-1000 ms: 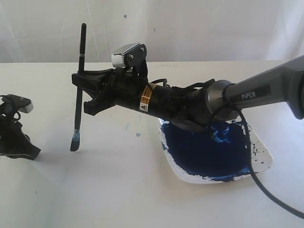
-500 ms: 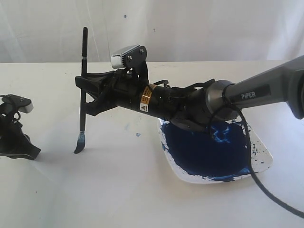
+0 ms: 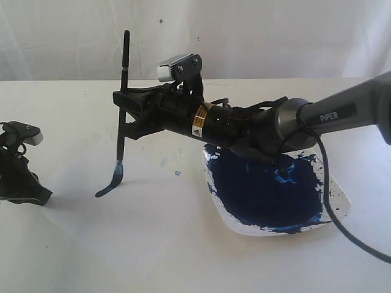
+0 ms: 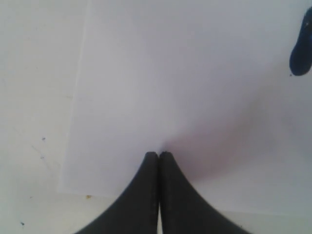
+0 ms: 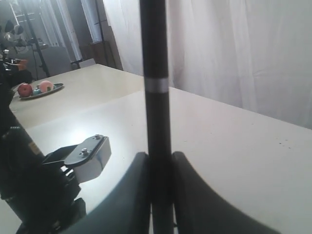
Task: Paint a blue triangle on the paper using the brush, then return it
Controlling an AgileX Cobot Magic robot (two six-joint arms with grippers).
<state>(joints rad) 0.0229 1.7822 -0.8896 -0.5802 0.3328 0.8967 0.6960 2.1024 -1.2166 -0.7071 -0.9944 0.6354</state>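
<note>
My right gripper (image 3: 124, 115) is shut on the brush (image 3: 122, 104), a thin black handle held nearly upright. In the right wrist view the handle (image 5: 156, 97) stands clamped between the fingers of this gripper (image 5: 160, 163). The blue-stained tip (image 3: 115, 174) touches the paper (image 3: 153, 238). A short dark streak (image 3: 102, 191) runs from it toward the front left; paint or shadow, I cannot tell. No blue triangle is in view. My left gripper (image 3: 38, 193) rests shut at the far left, its tips (image 4: 159, 155) on the paper (image 4: 170, 73), nothing between them.
A white square dish (image 3: 338, 201) holding a pool of dark navy paint (image 3: 266, 195) sits under the right arm's forearm. Small blue specks (image 3: 177, 173) mark the sheet near the dish. A black cable (image 3: 351, 247) trails front right. A white curtain closes the back.
The right gripper has carried the brush to the right and slightly away. The tip has dragged right across the paper, and a dark streak now trails behind it. The left arm has not moved.
</note>
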